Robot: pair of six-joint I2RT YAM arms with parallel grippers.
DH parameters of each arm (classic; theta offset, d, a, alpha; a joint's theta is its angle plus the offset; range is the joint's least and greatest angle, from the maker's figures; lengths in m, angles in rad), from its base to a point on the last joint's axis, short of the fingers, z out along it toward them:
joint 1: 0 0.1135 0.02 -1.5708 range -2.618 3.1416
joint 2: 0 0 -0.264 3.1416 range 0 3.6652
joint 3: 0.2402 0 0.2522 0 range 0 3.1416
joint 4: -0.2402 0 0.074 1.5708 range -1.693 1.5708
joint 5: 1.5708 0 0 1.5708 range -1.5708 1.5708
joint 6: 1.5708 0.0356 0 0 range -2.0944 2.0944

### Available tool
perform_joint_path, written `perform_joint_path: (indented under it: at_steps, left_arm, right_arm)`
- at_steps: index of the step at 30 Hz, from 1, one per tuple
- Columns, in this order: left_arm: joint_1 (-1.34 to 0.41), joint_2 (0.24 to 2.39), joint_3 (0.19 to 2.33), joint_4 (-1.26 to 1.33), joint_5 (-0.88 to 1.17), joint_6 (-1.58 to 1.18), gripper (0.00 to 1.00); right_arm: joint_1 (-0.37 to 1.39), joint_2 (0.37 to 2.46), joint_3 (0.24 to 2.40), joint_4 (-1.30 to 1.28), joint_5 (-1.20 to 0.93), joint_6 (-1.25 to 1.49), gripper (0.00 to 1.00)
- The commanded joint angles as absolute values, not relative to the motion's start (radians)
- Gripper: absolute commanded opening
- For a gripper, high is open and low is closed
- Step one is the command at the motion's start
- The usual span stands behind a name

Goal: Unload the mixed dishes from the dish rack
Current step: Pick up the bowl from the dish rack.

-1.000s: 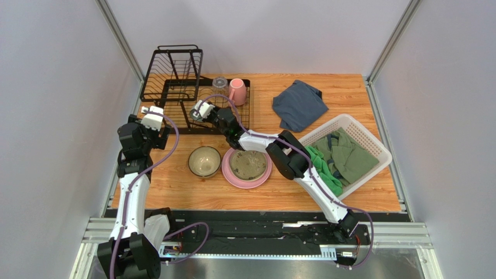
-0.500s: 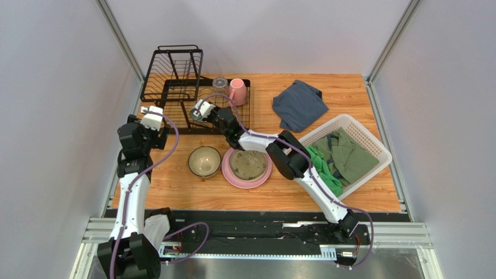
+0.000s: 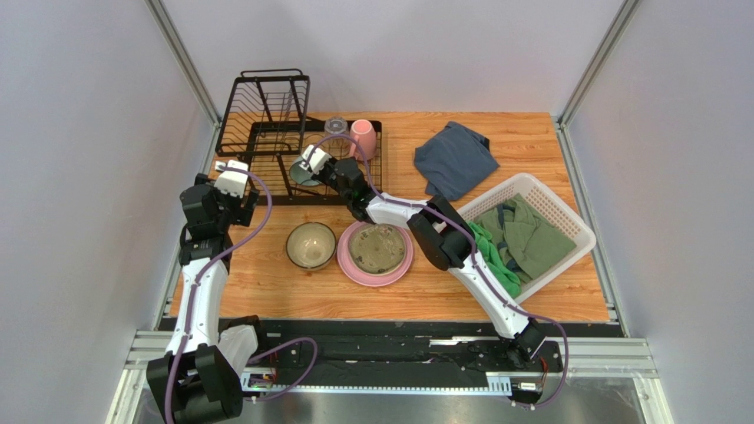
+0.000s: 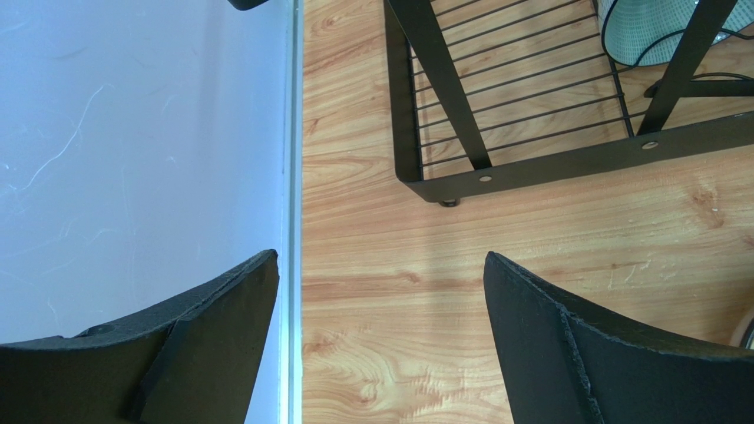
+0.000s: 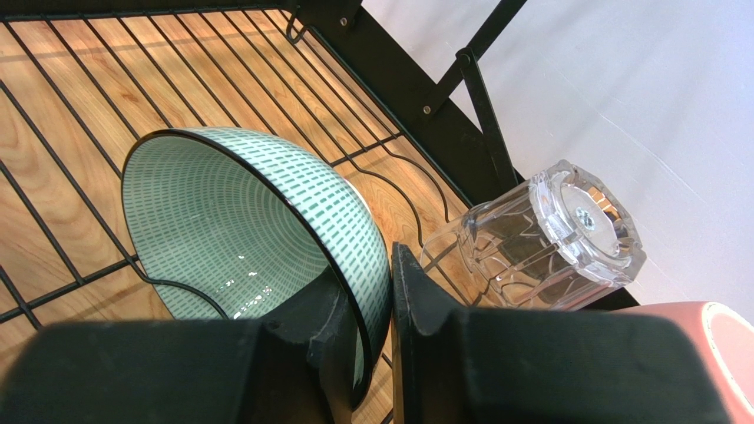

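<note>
Teal bowl (image 5: pixel 239 221) was still in the dish rack (image 5: pixel 394 88), rim clamped between the right fingers (image 5: pixel 425 309); extraction had apparently begun. Left fingers (image 4: pixel 566 336) stood apart above the counter (image 4: pixel 531 212).

You have six dishes to count. Two are bowls: one pale teal bowl (image 5: pixel 265 238) and one tan-olive bowl (image 3: pixel 311 245). Two are plates: one pink plate (image 3: pixel 347 265) and one cream plate (image 3: pixel 377 249). Add one pink mug (image 3: pixel 361 138) and one glass tumbler (image 5: pixel 540 234). You see one black dish rack (image 4: pixel 531 165) and one white basket (image 3: pixel 496 196). There is one blue-grey cloth (image 3: pixel 456 159); the green clothes (image 3: pixel 531 234) are too bunched to count. You have two grippers: one left gripper (image 4: pixel 380 336) and one right gripper (image 5: pixel 376 274).
</note>
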State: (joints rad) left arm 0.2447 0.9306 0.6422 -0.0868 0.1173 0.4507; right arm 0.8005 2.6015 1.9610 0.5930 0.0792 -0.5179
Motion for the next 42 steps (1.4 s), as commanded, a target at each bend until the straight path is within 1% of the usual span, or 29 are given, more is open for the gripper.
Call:
perform_joint_path:
  at_steps: [1,6,10,18,28,35,42]
  left_arm:
    - [0.258,0.934,0.647,-0.038,0.117,0.453,0.93]
    - [0.258,0.939,0.647,-0.035,0.112,0.456,0.93]
    - [0.258,0.937,0.647,-0.035,0.109,0.456,0.93]
    - [0.261,0.933,0.646,-0.038,0.097,0.456,0.93]
    - [0.264,0.919,0.650,-0.054,0.118,0.466,0.93]
    - [0.262,0.911,0.655,-0.064,0.144,0.465,0.93]
    - [0.262,0.919,0.664,-0.083,0.161,0.457,0.93]
  right_arm:
    - [0.795,2.565,2.052,0.723,0.097,-0.436,0.00]
    - [0.788,2.569,2.097,0.684,0.138,-0.338,0.00]
    - [0.787,2.572,2.103,0.684,0.155,-0.316,0.00]
    - [0.782,2.562,2.085,0.715,0.160,-0.318,0.00]
    - [0.764,2.513,2.071,0.655,0.169,-0.316,0.00]
    - [0.756,2.418,1.973,0.571,0.144,-0.319,0.00]
    - [0.752,2.292,1.827,0.549,0.120,-0.325,0.00]
